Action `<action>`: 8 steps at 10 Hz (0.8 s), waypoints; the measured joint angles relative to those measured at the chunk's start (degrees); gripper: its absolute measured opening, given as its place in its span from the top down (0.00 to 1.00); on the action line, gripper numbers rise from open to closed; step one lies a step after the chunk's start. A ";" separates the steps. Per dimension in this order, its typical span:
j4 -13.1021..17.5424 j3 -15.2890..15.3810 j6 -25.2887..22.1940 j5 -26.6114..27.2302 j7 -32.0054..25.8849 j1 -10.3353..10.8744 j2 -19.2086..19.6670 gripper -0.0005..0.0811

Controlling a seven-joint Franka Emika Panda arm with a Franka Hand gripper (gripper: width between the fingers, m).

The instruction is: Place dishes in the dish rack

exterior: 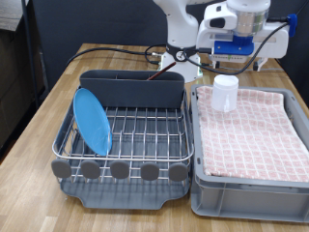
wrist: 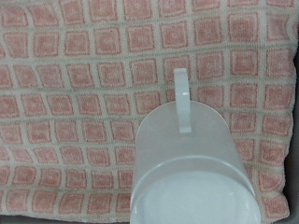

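Exterior view: I see the arm at the top, with the hand [exterior: 235, 60] hanging above the far end of the crate [exterior: 249, 193], directly over the mug [exterior: 225, 93].
Hand: its fingers are spread wide open; their dark tips show below the blue-and-white body in the exterior view, and no fingers show in the wrist view. I see nothing between them.
Mug: white, standing on the towel [exterior: 253, 135] near the crate's far edge, on the side nearest the rack [exterior: 126, 135]. It is apart from the hand, just below it.
Wrist view: I look down on the mug [wrist: 192, 168], which fills the lower middle of the picture, its handle lying over the towel [wrist: 75, 84]. The pink checks cover everything else.
Plate: light blue, already in the rack, leaning on edge among the wires on the exterior view's left [exterior: 93, 121].
Rack: silver wire grid on a dark grey tray, with a tall caddy [exterior: 130, 87] along its far side and round tabs [exterior: 119, 170] along its near edge. It sits just beside the crate, on the wooden counter [exterior: 43, 106].
Spoon: I cannot pick it out for certain in either view.
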 joint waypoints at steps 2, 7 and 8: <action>0.34 0.05 -0.93 -0.04 1.12 -0.01 0.20 0.01; 5.49 -0.14 -4.80 4.13 1.01 -0.01 7.26 0.01; 6.29 -0.15 -4.99 4.29 1.37 -0.01 8.64 0.01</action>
